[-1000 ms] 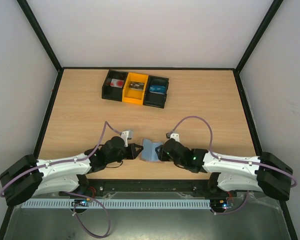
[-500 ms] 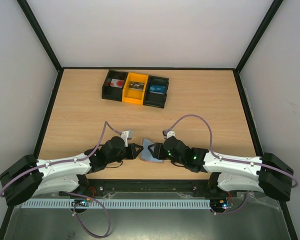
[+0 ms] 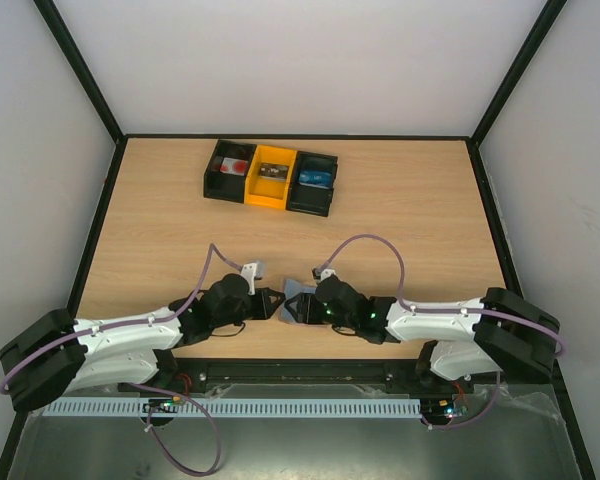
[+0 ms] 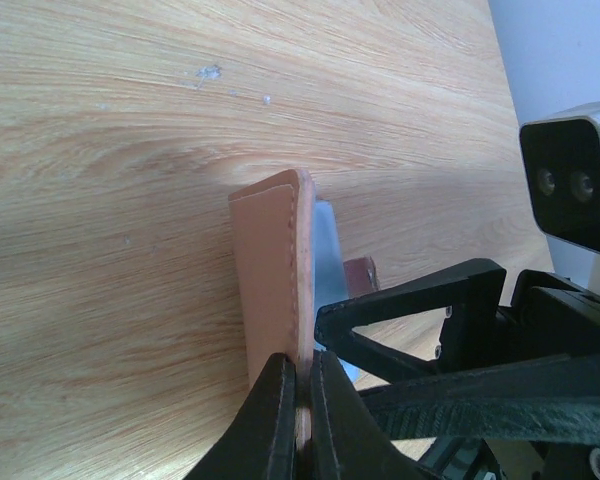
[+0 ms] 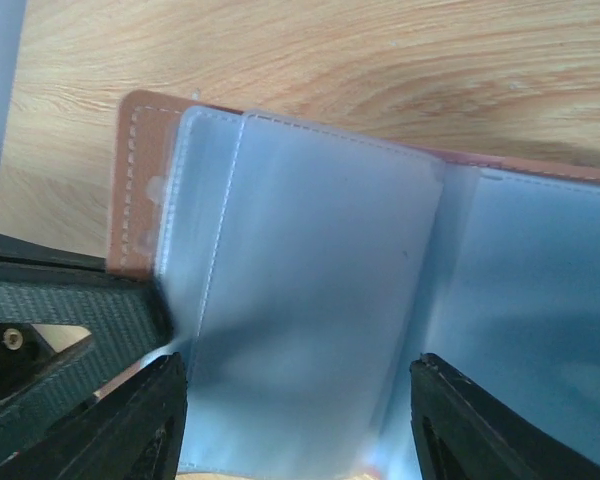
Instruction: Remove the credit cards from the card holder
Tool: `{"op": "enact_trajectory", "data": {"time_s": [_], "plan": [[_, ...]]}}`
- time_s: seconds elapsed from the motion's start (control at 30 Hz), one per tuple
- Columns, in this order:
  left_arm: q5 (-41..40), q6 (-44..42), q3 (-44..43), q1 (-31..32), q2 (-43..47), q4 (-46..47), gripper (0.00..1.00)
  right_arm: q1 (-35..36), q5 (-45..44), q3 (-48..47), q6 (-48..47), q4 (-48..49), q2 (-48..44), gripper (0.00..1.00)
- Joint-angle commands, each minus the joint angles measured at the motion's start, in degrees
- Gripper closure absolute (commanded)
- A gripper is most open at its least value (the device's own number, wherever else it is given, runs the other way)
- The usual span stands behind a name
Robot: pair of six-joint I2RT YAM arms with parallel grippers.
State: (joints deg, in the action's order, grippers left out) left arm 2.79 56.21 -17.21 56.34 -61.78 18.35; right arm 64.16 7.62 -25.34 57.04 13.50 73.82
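The card holder (image 3: 299, 293) lies near the front edge between both grippers. In the left wrist view its brown rim (image 4: 272, 262) stands on edge, and my left gripper (image 4: 302, 392) is shut on that rim. In the right wrist view its grey-blue pockets (image 5: 315, 270) fill the frame, with the brown rim (image 5: 140, 170) at the left. My right gripper (image 5: 300, 420) is open, its fingers (image 5: 135, 425) spread on either side of the left pocket. From above, the right gripper (image 3: 298, 308) sits over the holder. The credit cards are hidden; none shows in the pockets.
At the back of the table stands a row of three bins: a black bin (image 3: 229, 170) with something reddish, an orange bin (image 3: 271, 177), and a black bin (image 3: 314, 183) with something blue. Black frame rails edge the table.
My right gripper has slid left onto the card holder and its jaws have spread wider. The left gripper keeps its hold on the rim and has not moved.
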Motion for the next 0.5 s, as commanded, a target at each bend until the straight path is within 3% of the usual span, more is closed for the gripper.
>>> {"op": "enact_trajectory", "data": {"time_s": [0.0, 0.47], "plan": [[0.3, 0.3, 0.6, 0.3, 1.1, 1.7, 0.97, 0.4, -3.4, 0.9, 0.0, -0.8, 1.3, 0.42], [0.0, 0.3, 1.2, 0.4, 1.5, 1.8, 0.97, 0.4, -14.6, 2.8, 0.2, -13.9, -5.0, 0.58]]}}
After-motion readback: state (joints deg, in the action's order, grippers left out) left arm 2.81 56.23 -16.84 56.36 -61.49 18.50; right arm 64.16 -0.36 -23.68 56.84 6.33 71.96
